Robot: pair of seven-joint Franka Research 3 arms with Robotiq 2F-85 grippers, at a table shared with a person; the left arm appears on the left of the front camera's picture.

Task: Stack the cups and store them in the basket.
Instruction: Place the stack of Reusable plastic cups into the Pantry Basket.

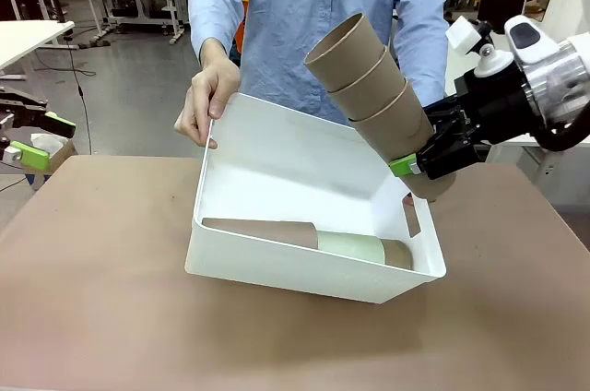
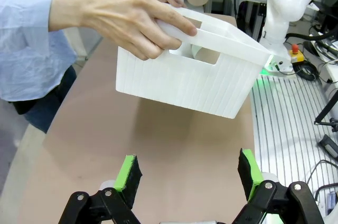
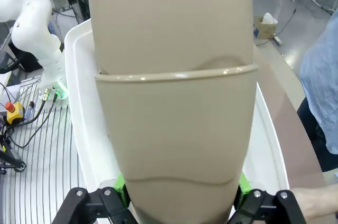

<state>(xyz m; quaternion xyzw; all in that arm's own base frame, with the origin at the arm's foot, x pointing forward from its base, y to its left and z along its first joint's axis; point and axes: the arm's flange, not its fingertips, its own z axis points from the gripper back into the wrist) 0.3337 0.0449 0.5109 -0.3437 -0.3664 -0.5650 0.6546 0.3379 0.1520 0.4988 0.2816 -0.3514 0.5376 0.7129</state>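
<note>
My right gripper (image 1: 419, 166) is shut on the lowest cup of a stack of three tan cups (image 1: 373, 87). The stack tilts up and to the left over the far right corner of the white basket (image 1: 277, 156). In the right wrist view the stack (image 3: 171, 92) stands between the green pads (image 3: 120, 183), above the basket's rim (image 3: 79, 123). A person's hand (image 1: 207, 100) tips the basket up by its far left rim. Inside it lies a second stack of tan cups with a mint-green cup (image 1: 350, 245). My left gripper (image 1: 46, 137) hangs open at the far left, its fingers (image 2: 129, 174) wide apart, short of the basket (image 2: 185, 84).
The brown table (image 1: 101, 317) has free room in front of and to the left of the basket. The person in a blue shirt stands at the far side, with one hand (image 2: 127, 20) on the basket's handle slot. Beside the table runs a slotted metal surface (image 2: 288, 123).
</note>
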